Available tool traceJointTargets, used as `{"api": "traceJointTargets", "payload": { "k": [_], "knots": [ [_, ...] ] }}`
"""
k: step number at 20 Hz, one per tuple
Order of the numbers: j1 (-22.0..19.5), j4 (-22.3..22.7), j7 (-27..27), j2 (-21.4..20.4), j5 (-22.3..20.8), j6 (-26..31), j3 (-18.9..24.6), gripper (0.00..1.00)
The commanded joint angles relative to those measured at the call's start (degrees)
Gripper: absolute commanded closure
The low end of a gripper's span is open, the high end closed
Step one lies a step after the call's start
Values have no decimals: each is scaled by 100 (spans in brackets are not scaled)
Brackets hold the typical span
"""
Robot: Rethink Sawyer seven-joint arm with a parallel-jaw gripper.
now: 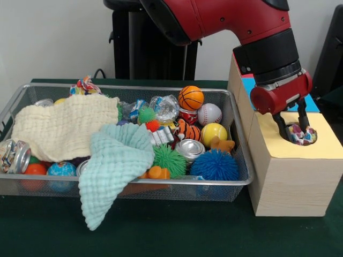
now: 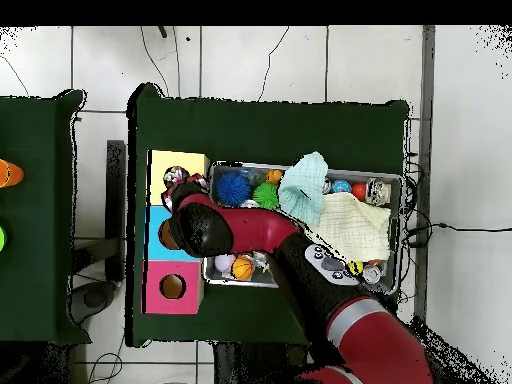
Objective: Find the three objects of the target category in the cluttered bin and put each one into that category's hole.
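My gripper [image 1: 293, 134] hangs over the round hole in the yellow-topped wooden box [image 1: 327, 147], right of the bin. Its fingers [image 1: 282, 128] stand around a multicoloured knotted fabric bundle [image 1: 302, 136] that sits at the mouth of the hole. In the overhead view this bundle [image 2: 176, 177] shows at the yellow hole, just beyond the arm's black wrist. The silver wire-mesh bin [image 1: 238, 136] holds the clutter. A second knotted bundle [image 1: 84, 85] lies at its far left corner. Any third bundle is hidden.
A cream cloth [image 1: 64, 126] and a mint cloth [image 1: 115, 166] cover much of the bin; the mint one hangs over the front rim. Spiky balls [image 1: 214, 165], cans [image 1: 190, 149], foil wads and small sports balls [image 1: 191, 97] fill the rest. Blue [image 2: 158, 215] and pink [image 2: 160, 290] box tops adjoin the yellow one.
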Motion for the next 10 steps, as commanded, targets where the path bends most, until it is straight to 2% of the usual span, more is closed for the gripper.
{"api": "traceJointTargets", "payload": {
  "k": [1, 10],
  "knots": [
    [-116, 142, 873, 11, 61, 887, -88, 0],
    [-115, 97, 877, 3, 90, 927, -91, 0]
  ]
}}
